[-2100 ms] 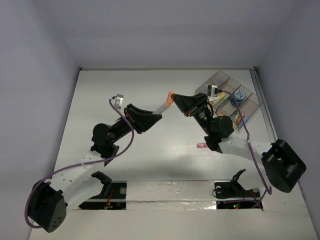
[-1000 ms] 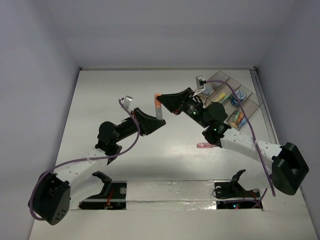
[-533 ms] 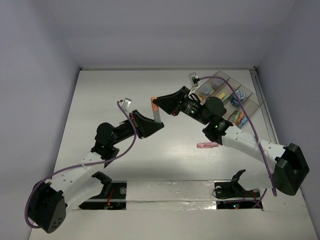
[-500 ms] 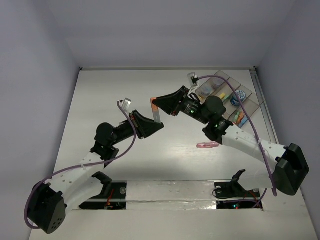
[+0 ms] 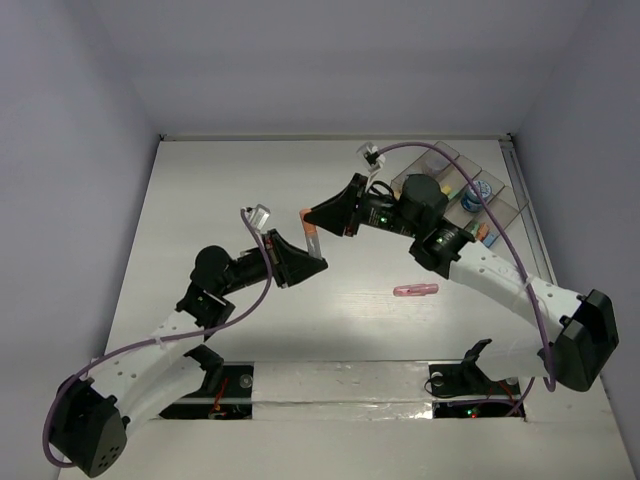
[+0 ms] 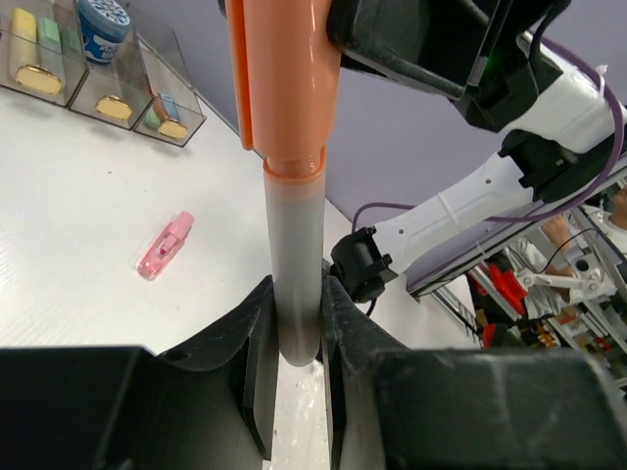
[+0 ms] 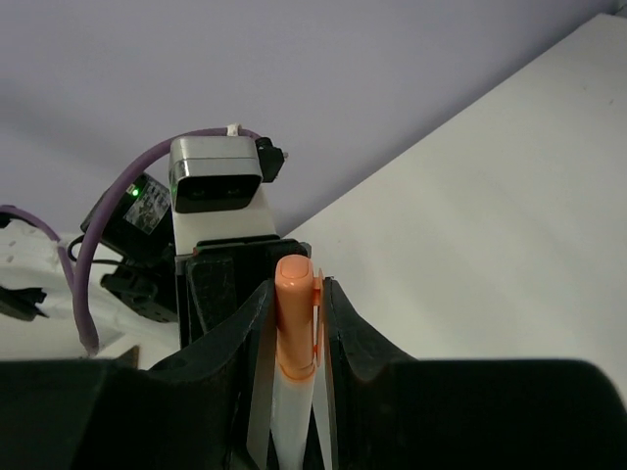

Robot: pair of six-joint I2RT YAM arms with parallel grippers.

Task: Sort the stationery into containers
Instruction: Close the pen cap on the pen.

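Observation:
A marker with a pale grey barrel [image 6: 294, 264] and an orange cap [image 7: 295, 308] is held in the air between both grippers, over the table's middle [image 5: 313, 236]. My left gripper [image 6: 297, 328] is shut on the barrel's lower end; in the top view it [image 5: 318, 261] sits just below the marker. My right gripper [image 7: 294, 323] is shut on the orange cap, above the marker in the top view [image 5: 311, 216]. The clear bins [image 5: 500, 205] stand at the far right and hold yellow, green and orange sticks and a blue tub [image 6: 102, 24]. A pink piece [image 5: 416, 290] lies on the table.
The bins also show at the upper left of the left wrist view [image 6: 147, 83], with the pink piece [image 6: 165, 245] on the white table before them. The right arm [image 5: 480, 270] stretches over the table's right half. Walls enclose the table on three sides.
Both grippers have carried the marker a little nearer, away from the bins. The marker has turned steeper. Both grips hold throughout.

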